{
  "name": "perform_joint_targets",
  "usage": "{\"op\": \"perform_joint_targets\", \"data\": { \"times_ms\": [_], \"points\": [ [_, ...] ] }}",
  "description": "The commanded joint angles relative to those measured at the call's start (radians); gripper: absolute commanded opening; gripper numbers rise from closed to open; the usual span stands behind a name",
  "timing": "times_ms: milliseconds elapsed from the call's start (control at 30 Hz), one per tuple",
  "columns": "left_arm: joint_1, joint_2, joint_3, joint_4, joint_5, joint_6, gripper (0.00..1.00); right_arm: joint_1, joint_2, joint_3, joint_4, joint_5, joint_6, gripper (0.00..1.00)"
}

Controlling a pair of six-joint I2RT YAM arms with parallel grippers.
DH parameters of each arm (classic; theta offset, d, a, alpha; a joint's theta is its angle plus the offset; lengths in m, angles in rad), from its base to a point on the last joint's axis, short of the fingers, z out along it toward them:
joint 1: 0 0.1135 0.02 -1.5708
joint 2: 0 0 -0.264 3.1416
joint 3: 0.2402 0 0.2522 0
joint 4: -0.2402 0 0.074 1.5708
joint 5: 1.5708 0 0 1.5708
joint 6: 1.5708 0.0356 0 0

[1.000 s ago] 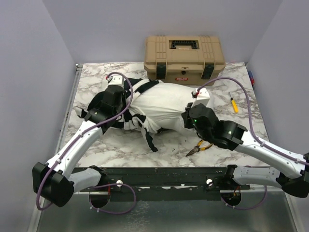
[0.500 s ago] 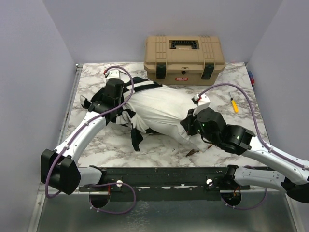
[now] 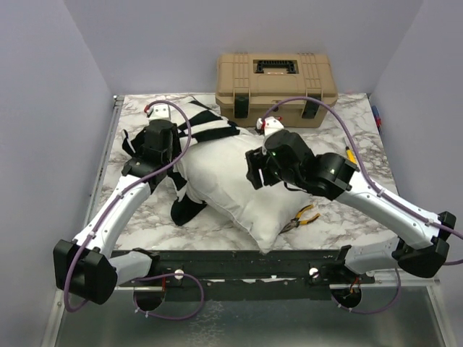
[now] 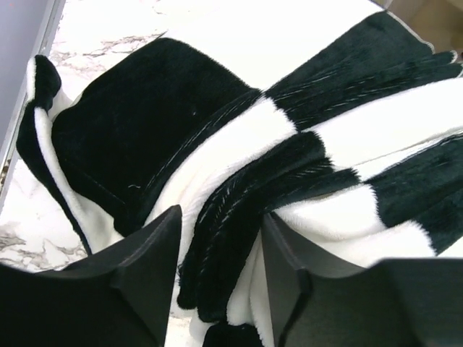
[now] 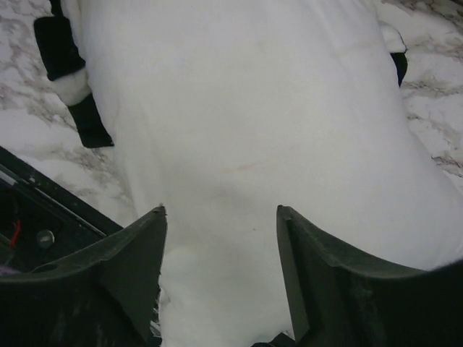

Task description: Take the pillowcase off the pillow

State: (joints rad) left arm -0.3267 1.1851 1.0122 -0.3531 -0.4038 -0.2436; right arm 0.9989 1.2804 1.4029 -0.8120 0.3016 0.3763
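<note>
The plain white pillow (image 3: 231,188) lies slanted across the middle of the marble table (image 3: 347,195), its near corner by the front rail. The black and white checkered pillowcase (image 3: 210,129) is bunched round its far left end, and a dark fold trails off to the near left. My left gripper (image 3: 168,160) hovers over that bunch. In the left wrist view it is open (image 4: 221,253), a black and white fold of the pillowcase (image 4: 181,123) lying loose between the fingers. My right gripper (image 3: 255,168) hangs open (image 5: 221,246) just above the bare pillow (image 5: 275,130), gripping nothing.
A tan toolbox (image 3: 276,85) stands at the back edge. Pliers (image 3: 304,217) lie beside the pillow's near right side. A yellow screwdriver (image 3: 350,155) and a blue pen (image 3: 376,116) lie at the right. The black rail (image 3: 231,264) runs along the front.
Both grippers were shut on the bundle and have opened. The pillow has dropped and spread flat towards the front. The right arm shifted slightly left over it; the left moved slightly to the left.
</note>
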Motion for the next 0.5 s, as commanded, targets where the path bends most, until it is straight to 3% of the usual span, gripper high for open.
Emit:
{"op": "perform_joint_targets", "data": {
  "times_ms": [0,267,467],
  "points": [
    [-0.024,-0.024,-0.010,0.049,0.047,0.005,0.53,-0.043,0.072,0.157,-0.080,-0.052,-0.095,0.71],
    [-0.099,-0.059,-0.021,0.049,0.020,0.029,0.63,-0.429,0.255,0.241,0.010,-0.327,-0.087,0.84],
    [-0.119,-0.078,-0.021,0.049,-0.017,0.030,0.65,-0.578,0.375,0.212,0.128,-0.560,-0.036,0.91]
  ]
}}
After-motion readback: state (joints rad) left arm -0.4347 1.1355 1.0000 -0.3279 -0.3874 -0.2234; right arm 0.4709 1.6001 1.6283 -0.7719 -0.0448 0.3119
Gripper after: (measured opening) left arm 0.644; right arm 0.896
